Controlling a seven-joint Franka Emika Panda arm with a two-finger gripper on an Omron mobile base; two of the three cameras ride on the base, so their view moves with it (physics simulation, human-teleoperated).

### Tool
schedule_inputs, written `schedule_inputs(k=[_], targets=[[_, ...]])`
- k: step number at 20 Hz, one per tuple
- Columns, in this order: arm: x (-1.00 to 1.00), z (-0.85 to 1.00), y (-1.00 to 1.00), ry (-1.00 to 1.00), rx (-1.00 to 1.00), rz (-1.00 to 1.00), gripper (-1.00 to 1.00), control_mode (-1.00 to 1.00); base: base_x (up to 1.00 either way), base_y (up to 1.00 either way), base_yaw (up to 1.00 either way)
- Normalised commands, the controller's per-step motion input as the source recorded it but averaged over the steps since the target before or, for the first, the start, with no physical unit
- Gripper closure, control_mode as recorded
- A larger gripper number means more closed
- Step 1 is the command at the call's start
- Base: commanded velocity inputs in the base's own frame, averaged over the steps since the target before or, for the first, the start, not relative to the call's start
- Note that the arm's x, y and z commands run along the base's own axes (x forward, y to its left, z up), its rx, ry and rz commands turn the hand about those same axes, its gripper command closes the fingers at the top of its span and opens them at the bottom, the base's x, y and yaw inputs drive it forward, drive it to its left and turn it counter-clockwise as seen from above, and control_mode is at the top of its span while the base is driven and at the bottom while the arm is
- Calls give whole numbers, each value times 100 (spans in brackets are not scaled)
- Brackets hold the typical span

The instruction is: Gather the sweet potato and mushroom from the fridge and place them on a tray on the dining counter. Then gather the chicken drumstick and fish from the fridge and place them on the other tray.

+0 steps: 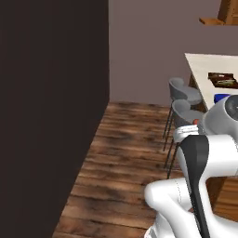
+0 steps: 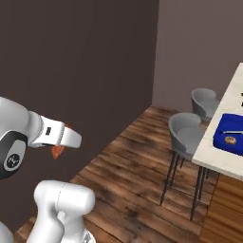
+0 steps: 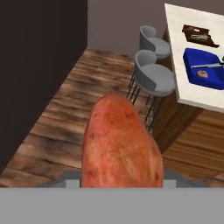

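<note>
A large orange-red sweet potato (image 3: 120,144) sits close up in the hand view, and my gripper (image 2: 60,143) is shut on it. In the right base view its orange tip (image 2: 58,152) pokes out below the white hand, held in the air over the wood floor. The dining counter (image 3: 175,48) lies ahead to the right, with a blue tray (image 3: 203,70) and a dark brown tray (image 3: 199,35) on it. Small items lie on both trays, too small to name. The fridge, mushroom, chicken drumstick and fish are out of view.
Two grey round stools (image 3: 155,76) (image 3: 151,37) stand along the counter's left side. A tall dark wall (image 1: 46,116) runs along the left. Open wood floor (image 1: 125,158) lies between the wall and the stools.
</note>
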Motion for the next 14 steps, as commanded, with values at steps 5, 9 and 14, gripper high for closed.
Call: schedule_inputs(k=[5,9,14], targets=[[0,0,0,0,0,0,100,100,59,15,-59],[0,0,0,0,0,0,100,100,63,15,-57],[0,0,0,0,0,0,100,100,76,26,-53]])
